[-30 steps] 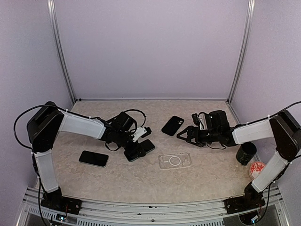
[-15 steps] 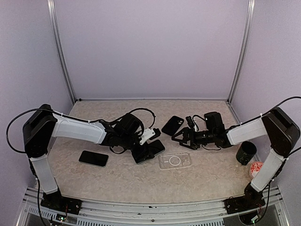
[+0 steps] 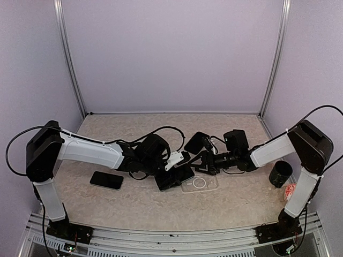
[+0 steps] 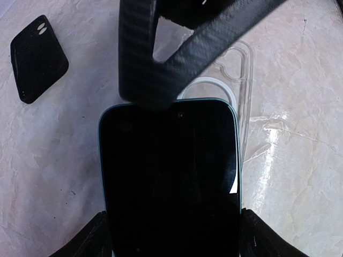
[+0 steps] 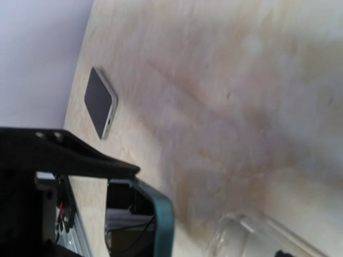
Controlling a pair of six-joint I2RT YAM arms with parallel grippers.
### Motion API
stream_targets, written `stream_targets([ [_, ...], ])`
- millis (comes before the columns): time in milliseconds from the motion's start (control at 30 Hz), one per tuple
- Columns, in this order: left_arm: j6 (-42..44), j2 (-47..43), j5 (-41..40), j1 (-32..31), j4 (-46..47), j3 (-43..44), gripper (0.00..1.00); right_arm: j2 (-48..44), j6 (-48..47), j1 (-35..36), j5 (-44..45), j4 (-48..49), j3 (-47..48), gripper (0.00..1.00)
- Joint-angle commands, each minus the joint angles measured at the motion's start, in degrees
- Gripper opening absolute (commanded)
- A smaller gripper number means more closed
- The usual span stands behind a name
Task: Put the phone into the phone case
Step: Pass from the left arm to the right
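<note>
While left gripper (image 3: 172,172) jaws clamp the phone (image 4: 169,176) over one end of the phone case (image 3: 206,183) on the tabletop (image 3: 134,206), right gripper (image 3: 202,165) jaws gape at its top; pressing may skid the unpinned case.

Left wrist view: the phone (image 4: 171,182) runs off the lower edge, leaving the fingers (image 4: 88,241) of the left gripper (image 3: 171,179) as dark slivers in the lower corners. It also covers the left side of the phone case (image 4: 244,85), whose upper end lies behind a finger (image 4: 147,64) of the right gripper (image 3: 199,165). Right wrist view: the whole frame is blurred, the phone case is cut off at the bottom edge, and only a teal corner of the phone shows at lower left. Top view: whether the right fingers touch the phone, at centre, is too small and dark to tell.
</note>
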Motion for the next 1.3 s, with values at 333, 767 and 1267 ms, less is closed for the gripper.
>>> stream_targets([
  [333,0.2,-2.4,-1.8,-1.7,3.5,2.4,0.55,5.1,3.2,4.2,-4.5,5.7,2.9,0.68],
  [767,0.5,-2.3,-3.0,-2.5,3.8,2.5,0.56,6.2,5.7,4.7,-5.9,9.8,1.9,0.37],
  [1267,0.3,-2.8,-3.5,-2.6,4.8,1.0,0.66,6.4,8.7,4.7,-7.7,14.4,0.8,0.07],
])
